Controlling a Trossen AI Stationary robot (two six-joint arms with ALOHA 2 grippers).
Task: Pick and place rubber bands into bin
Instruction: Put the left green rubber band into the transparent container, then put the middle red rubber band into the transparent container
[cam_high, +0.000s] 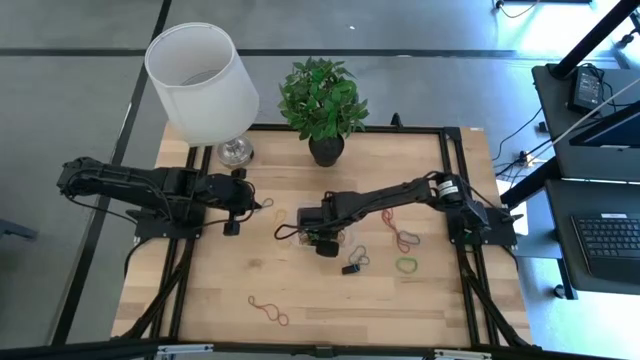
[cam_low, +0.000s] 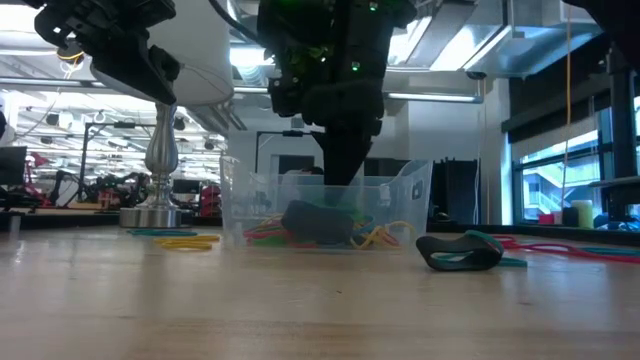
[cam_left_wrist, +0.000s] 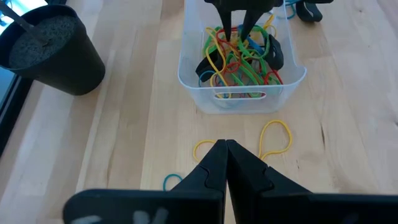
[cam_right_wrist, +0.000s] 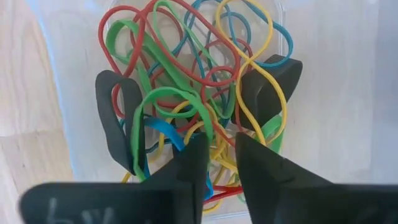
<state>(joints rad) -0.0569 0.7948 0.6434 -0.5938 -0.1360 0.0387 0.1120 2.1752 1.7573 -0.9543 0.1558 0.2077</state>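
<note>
Right gripper (cam_right_wrist: 216, 155) hangs inside the bin (cam_high: 292, 232) at surface centre, fingers slightly parted, holding nothing: the release step. Next, fetch loose rubber bands (cam_high: 405, 265) at four o'clock. Left gripper (cam_left_wrist: 225, 149), closed and empty, waits at nine o'clock.

Right gripper (cam_right_wrist: 216, 155) points down, fingers slightly parted; left gripper (cam_left_wrist: 226, 163) waits, fingers together.

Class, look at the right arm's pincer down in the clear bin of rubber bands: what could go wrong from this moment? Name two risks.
1. The right pincer sits slightly parted inside the tangle of rubber bands; a green loop curls by its fingertips and might snag and lift out when it rises.
2. The bin is light and clear; a caught band could drag or tip it.

The left pincer waits shut nearby.
</note>
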